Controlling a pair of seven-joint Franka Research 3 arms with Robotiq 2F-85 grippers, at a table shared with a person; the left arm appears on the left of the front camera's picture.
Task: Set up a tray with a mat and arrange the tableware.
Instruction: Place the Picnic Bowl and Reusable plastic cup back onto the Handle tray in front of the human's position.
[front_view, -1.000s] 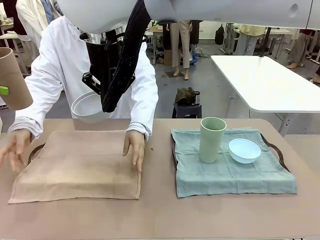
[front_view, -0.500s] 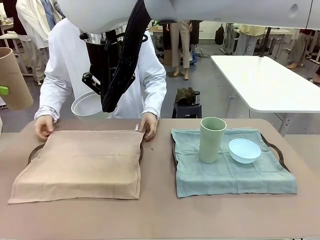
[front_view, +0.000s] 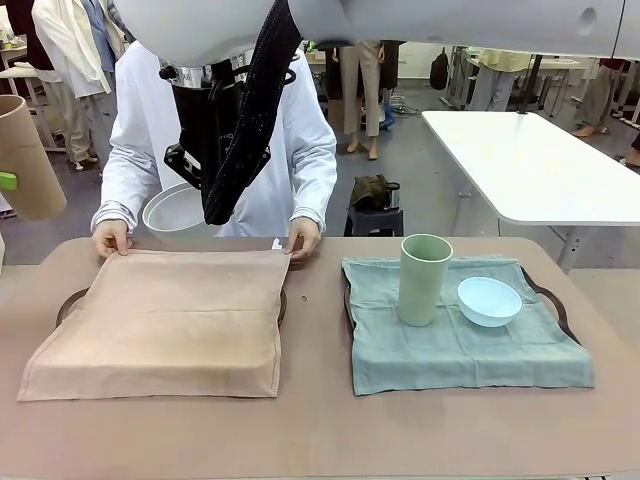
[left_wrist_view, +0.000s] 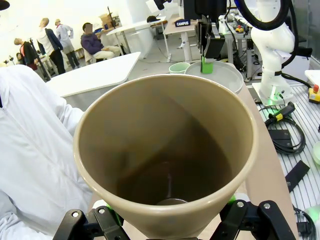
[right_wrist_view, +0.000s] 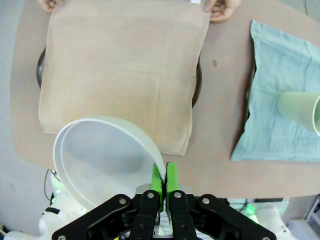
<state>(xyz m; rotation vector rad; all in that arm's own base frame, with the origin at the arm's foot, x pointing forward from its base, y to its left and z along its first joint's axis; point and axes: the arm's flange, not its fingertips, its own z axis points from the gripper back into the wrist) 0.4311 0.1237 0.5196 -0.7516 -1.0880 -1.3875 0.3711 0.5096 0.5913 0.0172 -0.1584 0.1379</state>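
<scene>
My right tool (right_wrist_view: 164, 186) pinches white bowl (right_wrist_view: 102, 157) by rim, high over desk (front_view: 320, 430). My left tool (left_wrist_view: 170, 220) grips tan cup (left_wrist_view: 165, 150), aloft past left edge. Both waiting: person's hands (front_view: 112, 238) smoothing tan mat (front_view: 165, 320) over left tray (front_view: 68, 300). Green cup (front_view: 424, 278), blue bowl (front_view: 489, 300) on right mat (front_view: 460, 340).

tan tumbler (left_wrist_view: 165, 150) aloft; white bowl (right_wrist_view: 105, 160) aloft, tilted | green tumbler (front_view: 424, 279) upright, blue bowl (front_view: 489, 301) on teal mat (front_view: 460, 345)

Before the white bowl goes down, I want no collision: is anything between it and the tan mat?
Nothing lies on the tan mat. The person's hands hold its far corners, at the edge. The right gripper holds the white bowl above the mat's near side.
</scene>
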